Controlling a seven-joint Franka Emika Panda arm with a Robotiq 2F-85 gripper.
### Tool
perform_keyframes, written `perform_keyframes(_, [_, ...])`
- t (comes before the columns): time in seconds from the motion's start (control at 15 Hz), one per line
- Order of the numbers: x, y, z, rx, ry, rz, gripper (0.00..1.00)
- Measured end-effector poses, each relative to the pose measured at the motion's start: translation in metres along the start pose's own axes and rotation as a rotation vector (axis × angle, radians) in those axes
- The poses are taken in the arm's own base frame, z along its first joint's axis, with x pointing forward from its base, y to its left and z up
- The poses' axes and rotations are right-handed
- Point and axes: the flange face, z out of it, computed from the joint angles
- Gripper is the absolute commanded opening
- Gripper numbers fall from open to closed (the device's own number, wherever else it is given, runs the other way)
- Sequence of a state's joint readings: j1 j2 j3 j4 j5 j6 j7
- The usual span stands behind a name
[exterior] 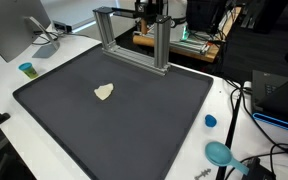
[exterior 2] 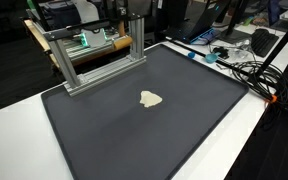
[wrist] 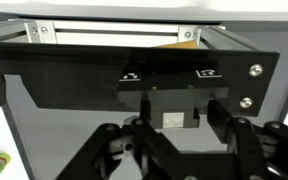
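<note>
A big black mat (exterior: 144,125) lies on the white desk (exterior: 69,45). A small pale lump (exterior: 104,92) sits all alone on the mat, and it shows in both exterior views. Off the mat, a little blue cap (exterior: 210,121) lies on the desk near a teal scoop (exterior: 220,153). By another corner stands a small yellow cup (exterior: 26,69) with a blue top, next to a gray screen (exterior: 14,25). Black cables (exterior 2: 246,72) lie tangled at the desk's edge.

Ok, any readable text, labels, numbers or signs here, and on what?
No readable words or numbers in any view.
Two small black-and-white patterned tags on the black plate, wrist view: coded marks, not text.
Cream-coloured scrap on the dark grey mat: unmarked.
</note>
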State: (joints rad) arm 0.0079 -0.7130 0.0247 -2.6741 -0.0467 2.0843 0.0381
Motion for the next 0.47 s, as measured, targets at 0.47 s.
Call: perform_keyframes(0.47, [-0.019,0.018,-0.048,0.035,0.133,0.039,1.0])
